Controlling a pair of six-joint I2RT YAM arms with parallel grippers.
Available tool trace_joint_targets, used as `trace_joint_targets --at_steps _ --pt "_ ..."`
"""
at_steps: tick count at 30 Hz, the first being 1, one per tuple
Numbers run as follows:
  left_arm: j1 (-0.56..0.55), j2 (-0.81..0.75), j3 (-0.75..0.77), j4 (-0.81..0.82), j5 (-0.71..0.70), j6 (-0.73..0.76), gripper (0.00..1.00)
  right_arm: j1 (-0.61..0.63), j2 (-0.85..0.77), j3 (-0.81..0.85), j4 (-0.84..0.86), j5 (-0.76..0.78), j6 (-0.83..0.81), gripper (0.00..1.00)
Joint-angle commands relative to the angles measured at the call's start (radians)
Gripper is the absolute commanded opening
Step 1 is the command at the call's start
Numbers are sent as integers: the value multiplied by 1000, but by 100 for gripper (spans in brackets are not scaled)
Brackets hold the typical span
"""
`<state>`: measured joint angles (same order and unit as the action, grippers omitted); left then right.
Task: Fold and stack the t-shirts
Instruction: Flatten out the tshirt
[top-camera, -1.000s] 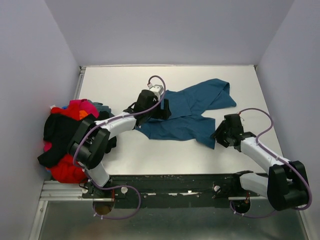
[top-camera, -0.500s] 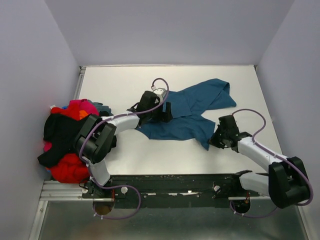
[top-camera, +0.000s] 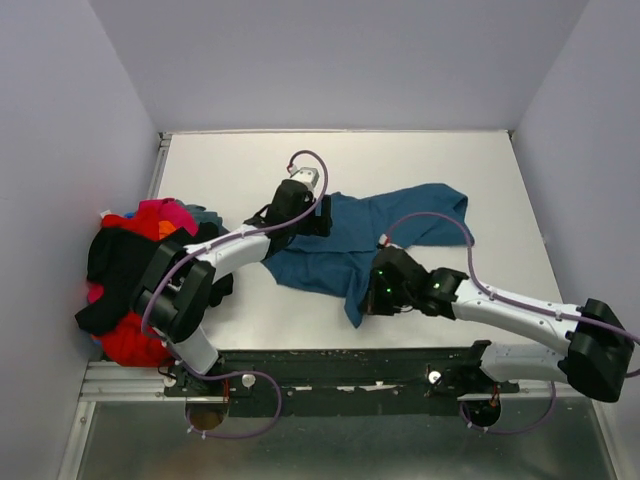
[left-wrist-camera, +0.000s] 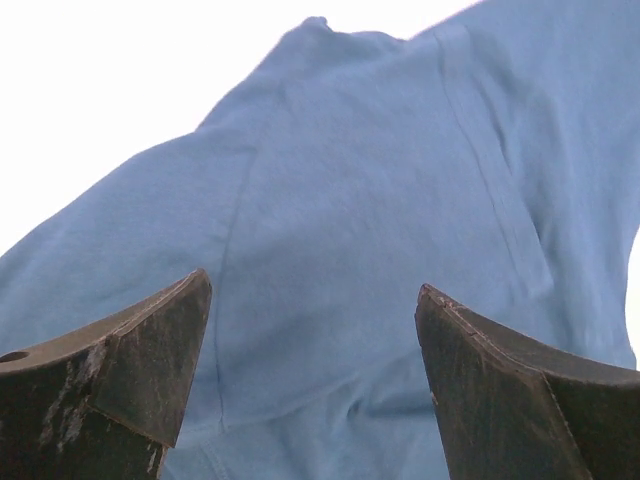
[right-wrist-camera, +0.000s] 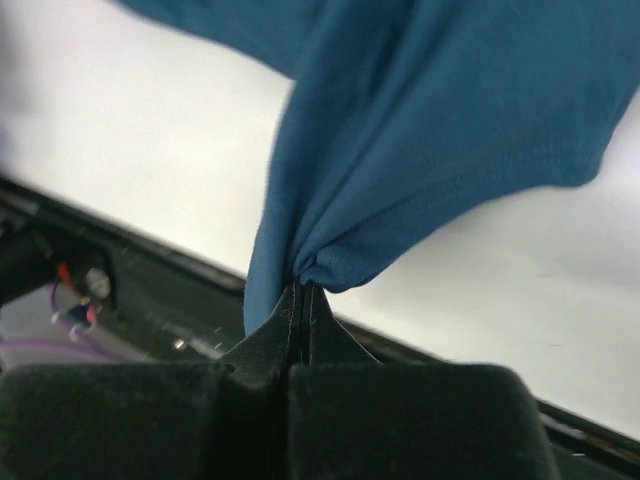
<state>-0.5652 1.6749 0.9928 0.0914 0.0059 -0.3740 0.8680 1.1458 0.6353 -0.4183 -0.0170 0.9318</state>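
A teal-blue t-shirt (top-camera: 360, 235) is spread, rumpled, across the middle and right of the white counter (top-camera: 230, 170). Its far right part is stretched toward the right side, and a narrow tail of cloth is drawn toward the near edge.

That tail is pinched between the right jaws, which are seen fully closed in the right wrist view. A bunched fold of the teal-blue t-shirt (right-wrist-camera: 450, 100) is gathered at their tips, and the cloth is raised off the counter (right-wrist-camera: 150, 150) there. The right arm (top-camera: 500, 315) is stretched low across the near side of the counter, toward the middle.

The left jaws are held wide open over the left part of the shirt. In the left wrist view, smooth cloth with a seam (left-wrist-camera: 380, 200) is seen between the two dark tips, and nothing is gripped. The tips are clear of the cloth.

The other t-shirts are heaped in a pile at the left edge of the counter, well apart from the teal one. A black one (top-camera: 120, 260) is draped over a red one (top-camera: 135, 340), with magenta (top-camera: 165, 212) and a little orange (top-camera: 165, 229) showing at the far side. The pile is partly hidden by the left arm (top-camera: 215, 260).
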Motion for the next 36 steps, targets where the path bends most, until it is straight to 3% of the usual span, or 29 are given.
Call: trace_joint_targets --at_steps 1,3,5,7,8,10,13,16,22,27,32,36 --pt "-4 -90 -34 -47 -194 0 95 132 72 170 -96 43 4 1" --pt "-4 -118 -45 -73 -253 -5 95 157 78 201 -65 23 -53 1" --pt "-4 -139 -48 -125 -319 -29 96 155 74 217 -68 -11 -79 15" --pt "-4 -165 -54 -203 -384 -66 96 155 63 239 -118 70 -97 61" --pt "-4 -181 -62 -240 -411 -87 96 155 49 244 -152 136 -96 78" --pt "-4 -222 -89 -284 -451 -130 96 146 6 233 -187 247 -91 89" --pt "-4 -308 -157 -317 -465 -183 94 73 -72 189 -186 333 -111 90" --pt "-4 -366 -207 -357 -434 -262 91 -73 -119 150 -185 333 -148 83" --pt "-7 -419 -296 -361 -391 -358 88 -325 -84 141 -182 388 -228 79" --pt "-4 -333 -280 -352 -400 -401 87 -454 -5 162 -142 388 -248 77" --pt "-1 -224 -232 -369 -441 -425 79 -553 18 124 -53 350 -212 77" --pt "30 -132 -218 -368 -479 -448 63 -673 78 116 -19 285 -169 74"
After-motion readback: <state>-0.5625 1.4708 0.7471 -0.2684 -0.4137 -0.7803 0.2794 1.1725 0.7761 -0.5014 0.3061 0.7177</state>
